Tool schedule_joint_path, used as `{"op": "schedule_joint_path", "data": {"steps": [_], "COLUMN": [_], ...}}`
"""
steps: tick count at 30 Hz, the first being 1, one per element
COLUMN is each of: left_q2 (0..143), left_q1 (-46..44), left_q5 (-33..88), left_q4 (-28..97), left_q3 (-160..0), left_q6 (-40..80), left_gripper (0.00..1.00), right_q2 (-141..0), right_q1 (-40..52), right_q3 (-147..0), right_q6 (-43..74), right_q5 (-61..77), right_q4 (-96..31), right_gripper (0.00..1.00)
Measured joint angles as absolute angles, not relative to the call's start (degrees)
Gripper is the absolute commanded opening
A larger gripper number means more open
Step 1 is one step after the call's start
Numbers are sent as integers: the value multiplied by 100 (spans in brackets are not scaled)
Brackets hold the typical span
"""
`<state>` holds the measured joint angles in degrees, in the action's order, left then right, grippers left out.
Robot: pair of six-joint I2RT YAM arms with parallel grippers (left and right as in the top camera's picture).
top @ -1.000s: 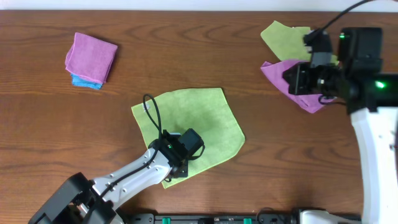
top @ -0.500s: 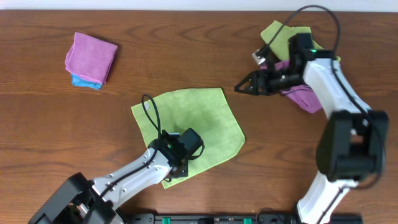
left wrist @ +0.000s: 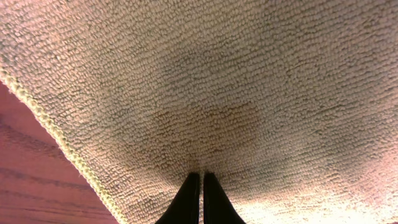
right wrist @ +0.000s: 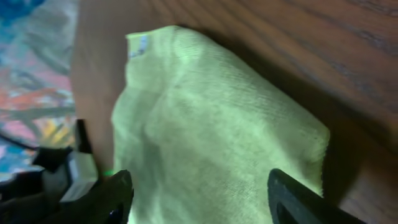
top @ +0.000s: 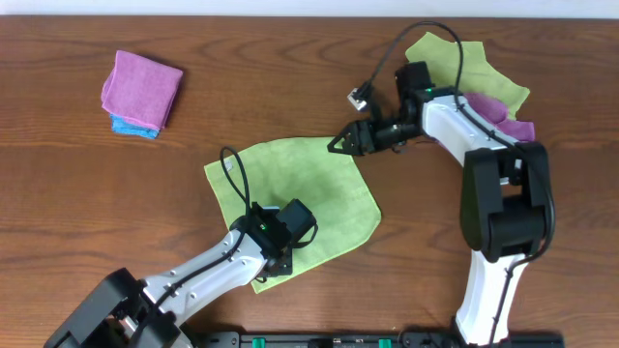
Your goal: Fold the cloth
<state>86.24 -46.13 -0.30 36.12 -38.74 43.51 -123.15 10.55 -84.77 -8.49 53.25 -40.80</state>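
At the cloth (top: pixel 309 184) edge, left claw (left wrist: pixel 200 176) clamped on it; right claw (right wrist: pixel 200 190) wide apart, empty.

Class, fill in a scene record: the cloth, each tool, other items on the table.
cloth: lime-green, spread flat mid-table, unfolded
left tool: shut on the cloth near its front corner
right tool: open, at the cloth's far right corner
other items: folded purple cloth on blue cloth, far left; dull green cloth and loose purple cloth, far right
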Motion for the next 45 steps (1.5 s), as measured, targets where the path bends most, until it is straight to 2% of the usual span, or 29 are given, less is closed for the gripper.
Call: {"op": "schedule_joint_path", "data": {"steps": [15, 29, 40, 45], "left_q2": [8624, 8613, 8613, 8611], "left_q1": [-4611, -4611, -4611, -4611], "left_q5": [-21, -19, -12, 5], "left_q4": [3597, 3579, 3581, 3581], "left_q3": [-3874, -3863, -3863, -3863], "left_q6": [4348, 4348, 4348, 4346], "left_gripper": [6, 6, 6, 6], "right_q2": [-12440, -12744, -13122, -13141], "right_q1": [993, 1260, 1492, 1492], "right_q3": [-8477, -8475, -8451, -8431], "right_q6": [-104, 379, 1588, 2349], "right_q5": [4692, 5175, 6206, 6554], "right_q4": [-3588, -3258, -263, 1741], "right_gripper": [73, 70, 72, 72]}}
